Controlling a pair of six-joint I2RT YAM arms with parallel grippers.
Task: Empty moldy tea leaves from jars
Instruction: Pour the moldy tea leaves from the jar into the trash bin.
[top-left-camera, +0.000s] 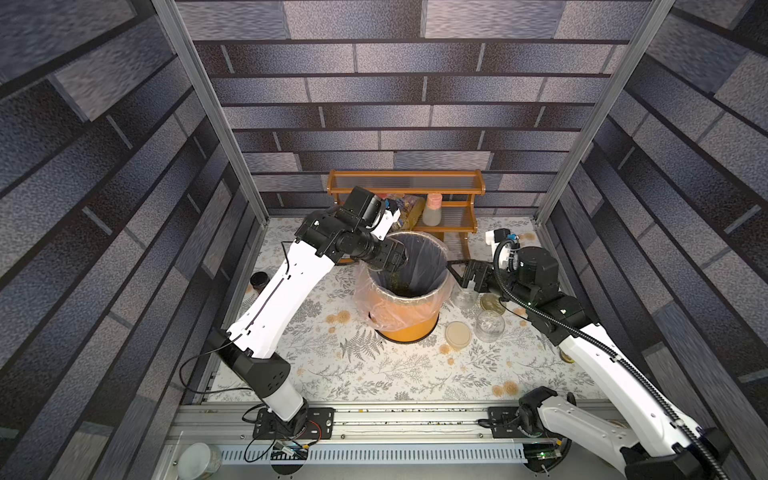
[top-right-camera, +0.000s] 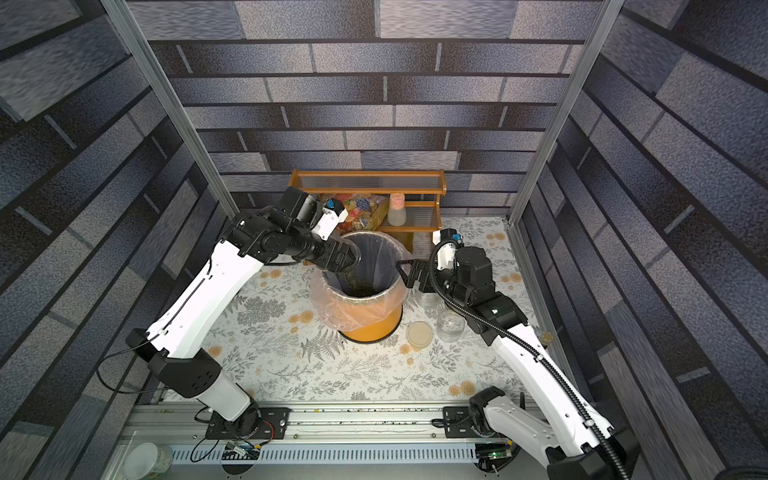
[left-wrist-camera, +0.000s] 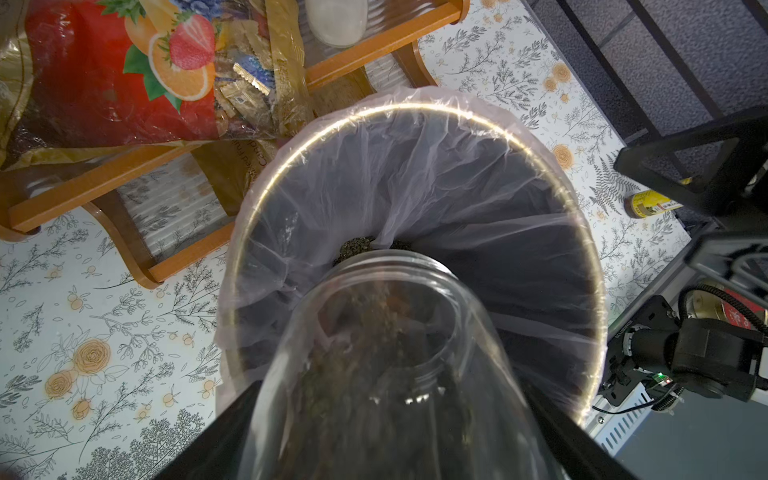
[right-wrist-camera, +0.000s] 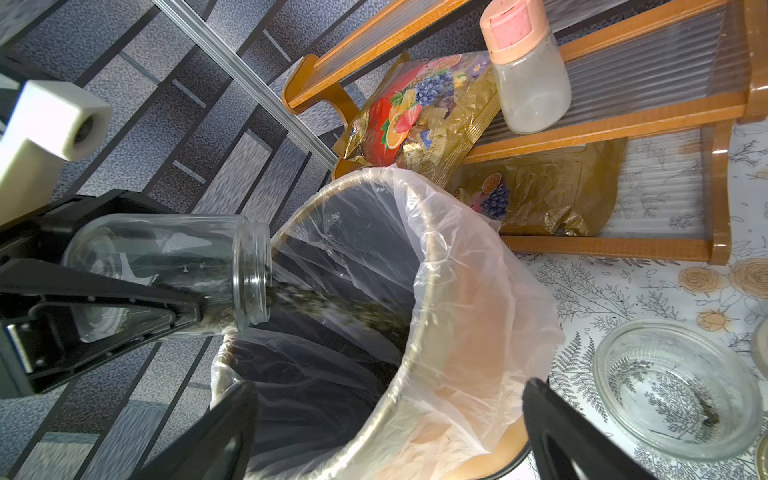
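Your left gripper (left-wrist-camera: 392, 390) is clamped on a clear glass jar (right-wrist-camera: 166, 257), tipped mouth-first just over the left rim of the orange bin (top-left-camera: 409, 328), which stands mid-table toward the back edge. Tea leaves (right-wrist-camera: 332, 303) stream into the liner. Draw back at all and they would likely land on the cloth, and smooth glass may twist in the grip. Your right gripper (top-left-camera: 457, 275), spread wide and empty at the bin's right rim, perhaps touching the liner, could snag it or knock the empty jar (top-left-camera: 463, 297) below.

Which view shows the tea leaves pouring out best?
The right wrist view: the tilted jar side-on, tea leaves streaming from its mouth into the lined bin. The left wrist view looks along the jar, leaves blurred. In both top views the left arm hides the jar; only a trickle shows.
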